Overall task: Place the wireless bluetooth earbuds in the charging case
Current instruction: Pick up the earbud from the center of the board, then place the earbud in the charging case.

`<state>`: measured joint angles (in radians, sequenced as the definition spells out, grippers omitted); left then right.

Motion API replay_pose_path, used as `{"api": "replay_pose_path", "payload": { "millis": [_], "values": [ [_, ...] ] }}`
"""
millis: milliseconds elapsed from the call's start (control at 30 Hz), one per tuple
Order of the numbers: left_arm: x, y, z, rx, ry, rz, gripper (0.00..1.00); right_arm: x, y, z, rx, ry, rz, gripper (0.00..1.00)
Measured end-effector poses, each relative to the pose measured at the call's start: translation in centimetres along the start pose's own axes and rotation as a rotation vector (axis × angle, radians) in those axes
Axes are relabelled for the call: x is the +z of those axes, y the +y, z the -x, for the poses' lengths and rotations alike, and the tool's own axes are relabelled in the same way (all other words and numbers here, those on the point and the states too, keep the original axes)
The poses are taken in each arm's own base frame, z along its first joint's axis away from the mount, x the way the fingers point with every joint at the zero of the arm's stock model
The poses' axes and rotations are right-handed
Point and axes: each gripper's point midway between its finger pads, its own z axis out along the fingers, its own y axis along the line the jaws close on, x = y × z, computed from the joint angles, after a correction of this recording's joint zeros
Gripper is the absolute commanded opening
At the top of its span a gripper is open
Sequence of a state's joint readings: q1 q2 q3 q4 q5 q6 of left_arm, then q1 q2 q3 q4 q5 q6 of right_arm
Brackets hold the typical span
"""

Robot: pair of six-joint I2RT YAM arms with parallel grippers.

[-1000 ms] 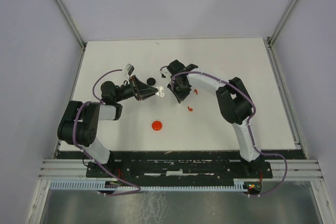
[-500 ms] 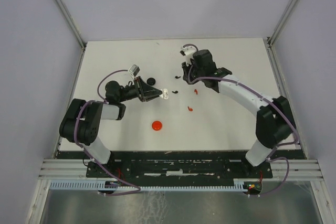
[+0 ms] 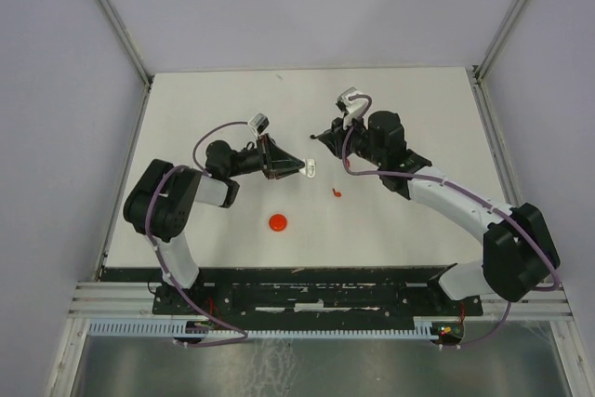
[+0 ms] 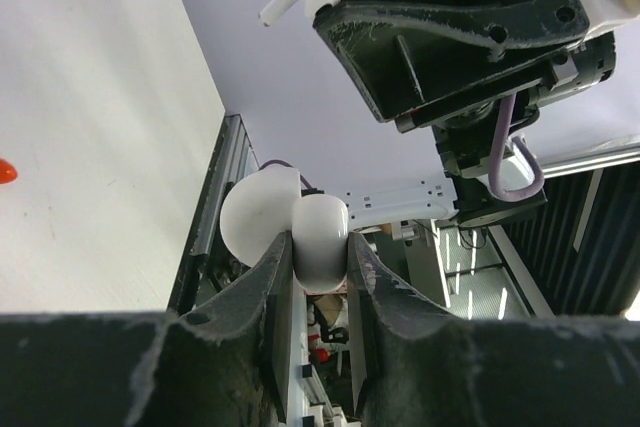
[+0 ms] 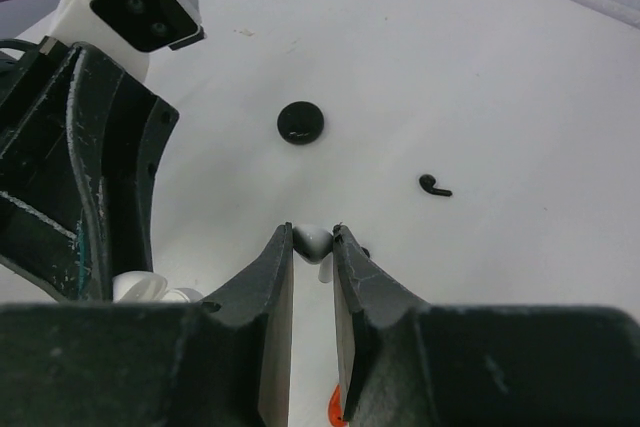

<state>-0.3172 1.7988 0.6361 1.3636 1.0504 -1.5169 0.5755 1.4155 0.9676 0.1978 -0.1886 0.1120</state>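
Clamps the white case [image 4: 262,222] tight in the left claw [image 4: 320,247], raised and turned, seemingly to offer its opening; pinches a white earbud [image 5: 313,239] in the right claw [image 5: 313,252] nearby, apparently for seating. Ignores the black earbud [image 5: 434,185] lying on the tabletop [image 5: 520,97].

Over the counter [image 3: 418,220] my left pincer [image 3: 303,168] and right pincer [image 3: 322,138] sit close together. A case [image 3: 312,170] is in the left, an earbud [image 5: 312,240] in the right. A loose earbud [image 3: 337,194] lies before them, and a loose case [image 3: 277,222] is nearer me, leftward.
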Motion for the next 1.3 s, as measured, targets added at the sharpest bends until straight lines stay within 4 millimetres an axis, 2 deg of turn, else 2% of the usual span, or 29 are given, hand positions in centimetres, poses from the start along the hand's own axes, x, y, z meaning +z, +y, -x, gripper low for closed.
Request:
{"api": "replay_pose_path", "payload": {
  "millis": [133, 500, 867, 1033, 1300],
  "values": [
    [0.7, -0.5, -0.2, -0.001, 0.018, -0.033, 0.03, -0.2, 0.8, 0.0, 0.004, -0.049, 0.042, 0.01],
    [0.9, -0.4, -0.3, -0.05, 0.019, -0.039, 0.03, -1.3, 2.5, -0.3, -0.053, -0.16, 0.143, 0.02],
    [1.0, 1.1, 0.1, -0.15, -0.002, 0.022, 0.03, -2.1, 4.8, 1.1, -0.143, -0.23, 0.223, 0.02],
    [1.2, 1.1, 0.4, -0.156, -0.003, 0.026, 0.03, -2.1, 5.7, 0.6, -0.173, -0.221, 0.253, 0.02],
    [1.3, 1.0, 0.5, -0.155, -0.003, 0.025, 0.03, -2.2, 5.8, -1.2, -0.182, -0.185, 0.259, 0.02]
  ]
}}
